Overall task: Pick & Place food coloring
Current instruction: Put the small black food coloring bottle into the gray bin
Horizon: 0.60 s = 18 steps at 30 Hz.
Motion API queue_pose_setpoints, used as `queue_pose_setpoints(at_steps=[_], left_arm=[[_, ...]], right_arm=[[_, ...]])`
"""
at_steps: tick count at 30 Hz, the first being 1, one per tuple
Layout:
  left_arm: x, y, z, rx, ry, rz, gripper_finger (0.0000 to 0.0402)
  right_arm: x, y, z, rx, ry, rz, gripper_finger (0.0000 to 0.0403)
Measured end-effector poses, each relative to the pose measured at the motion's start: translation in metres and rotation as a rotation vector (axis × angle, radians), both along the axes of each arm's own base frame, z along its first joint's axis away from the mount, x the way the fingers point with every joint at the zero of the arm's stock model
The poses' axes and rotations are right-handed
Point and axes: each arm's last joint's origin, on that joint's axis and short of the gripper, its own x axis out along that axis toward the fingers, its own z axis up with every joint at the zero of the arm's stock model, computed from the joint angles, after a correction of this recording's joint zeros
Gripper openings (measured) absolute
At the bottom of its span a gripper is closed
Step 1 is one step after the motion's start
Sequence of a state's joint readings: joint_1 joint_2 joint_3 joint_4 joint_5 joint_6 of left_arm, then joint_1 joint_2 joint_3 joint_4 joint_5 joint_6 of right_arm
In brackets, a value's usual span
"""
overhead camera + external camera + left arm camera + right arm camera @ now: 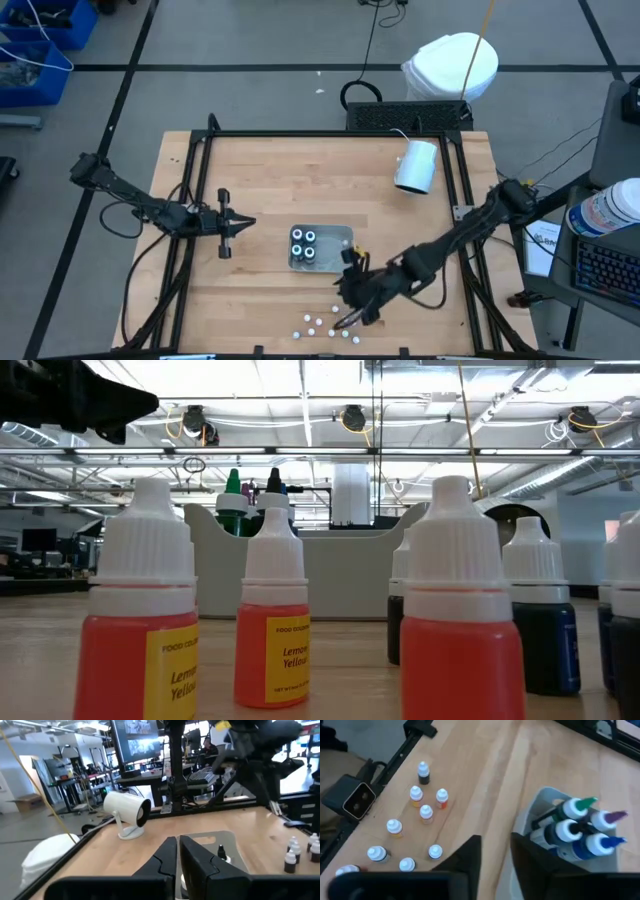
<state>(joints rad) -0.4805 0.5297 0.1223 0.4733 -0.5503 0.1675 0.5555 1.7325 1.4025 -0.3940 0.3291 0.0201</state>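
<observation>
Four dark food coloring bottles (303, 246) stand upright on their bases in a grey tray (335, 238) at mid-table. Their green, purple and blue tips (585, 822) show in the right wrist view. Several small white-capped dropper bottles (322, 325) stand loose near the front edge; up close they are orange with yellow labels (272, 640) or dark (540, 630). My right gripper (348, 292) hovers open between the tray and the loose bottles, with nothing between its fingers (496, 857). My left gripper (245, 222) waits shut, left of the tray, pointing level at it (178, 857).
A white cylindrical device (417, 165) sits on its stand at the table's far right. Black frame rails (200, 200) run along the table's left, right and far edges. Bare wood lies between the left gripper and the tray (220, 840).
</observation>
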Motion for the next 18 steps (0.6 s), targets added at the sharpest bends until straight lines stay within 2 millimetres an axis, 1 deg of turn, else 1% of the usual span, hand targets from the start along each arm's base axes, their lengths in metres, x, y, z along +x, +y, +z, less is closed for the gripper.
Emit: queue_pose_setpoints(at_steps=[4, 7, 12, 18], left_arm=[[0.000, 0.000, -0.001, -0.016, 0.004, -0.001, 0.0032], [0.000, 0.000, -0.001, -0.013, 0.005, -0.001, 0.0033], [0.000, 0.000, -0.001, -0.012, 0.005, -0.001, 0.0033], [0.000, 0.000, -0.002, -0.016, 0.015, -0.002, 0.0033]], right_arm=[[0.003, 0.007, -0.014, 0.009, 0.042, 0.034, 0.0150], [0.010, 0.011, -0.024, 0.068, 0.075, 0.089, 0.0166], [0.025, 0.013, -0.046, 0.102, 0.086, 0.105, 0.0176], [0.032, 0.015, -0.063, 0.144, 0.130, 0.144, 0.0171]])
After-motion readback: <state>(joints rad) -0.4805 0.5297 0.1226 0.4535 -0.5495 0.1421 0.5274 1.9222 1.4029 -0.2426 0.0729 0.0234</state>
